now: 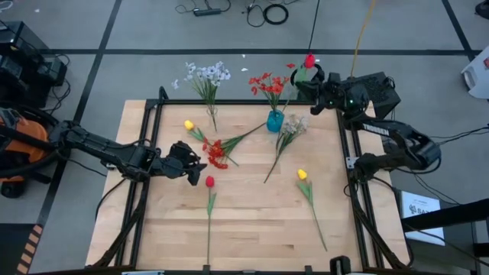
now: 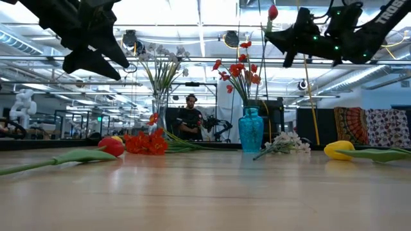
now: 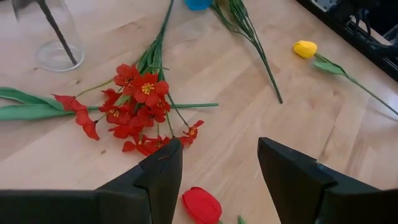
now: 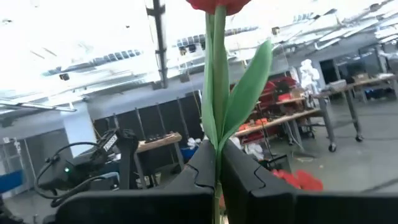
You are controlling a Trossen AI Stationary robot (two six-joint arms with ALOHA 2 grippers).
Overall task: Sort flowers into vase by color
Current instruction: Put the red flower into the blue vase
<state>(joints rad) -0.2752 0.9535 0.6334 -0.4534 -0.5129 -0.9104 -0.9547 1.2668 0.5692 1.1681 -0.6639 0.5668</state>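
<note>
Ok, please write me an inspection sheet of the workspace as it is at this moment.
Surface: wooden table, black frame.
Job's things: blue vase holds red spray; clear vase holds white spray; lying flat are a red spray, white spray, red tulip, two yellow tulips.
Clutter: nothing seen.
End effectors: left end effector open above the lying red tulip; right end effector shut on a raised tulip near the blue vase.
Cables: cables on the floor.
Surroundings: person behind the table.
</note>
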